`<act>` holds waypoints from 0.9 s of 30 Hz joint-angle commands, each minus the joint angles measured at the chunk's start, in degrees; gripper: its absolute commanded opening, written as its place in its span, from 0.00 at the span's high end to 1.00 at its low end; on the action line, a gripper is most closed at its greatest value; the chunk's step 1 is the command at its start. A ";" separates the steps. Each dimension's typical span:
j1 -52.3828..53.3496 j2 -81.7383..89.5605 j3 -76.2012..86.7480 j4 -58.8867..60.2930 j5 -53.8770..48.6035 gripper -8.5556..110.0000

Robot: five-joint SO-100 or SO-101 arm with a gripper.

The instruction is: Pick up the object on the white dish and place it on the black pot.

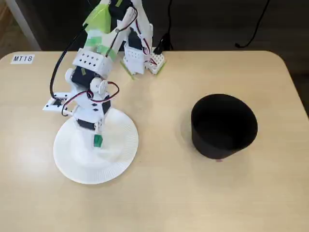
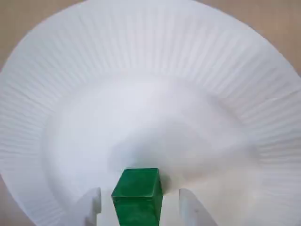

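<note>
A small green cube point(image 2: 137, 190) sits on the white paper dish point(image 2: 150, 70). In the wrist view, my gripper point(image 2: 140, 203) straddles the cube, with a white fingertip point(image 2: 91, 207) on each side and a small gap showing between each finger and the cube. The jaws are open. In the fixed view, the gripper point(image 1: 98, 135) points down over the dish point(image 1: 118, 154), with the cube point(image 1: 98, 140) at its tip. The black pot point(image 1: 223, 125) stands upright on the right of the table, well apart from the arm.
The arm's base point(image 1: 140, 58) is at the table's back edge, with cables trailing behind it. A white label point(image 1: 22, 58) is at the back left corner. Bare tabletop point(image 1: 164, 145) lies between the dish and the pot.
</note>
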 commanded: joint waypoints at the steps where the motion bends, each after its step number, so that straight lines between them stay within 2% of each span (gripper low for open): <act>1: 0.18 0.18 -2.46 -0.09 1.23 0.80; 9: 0.26 -0.09 -3.08 0.35 1.85 0.89; 19: -1.14 1.49 -3.78 1.23 2.72 0.92; 27: -2.55 10.37 -4.04 2.46 4.22 0.93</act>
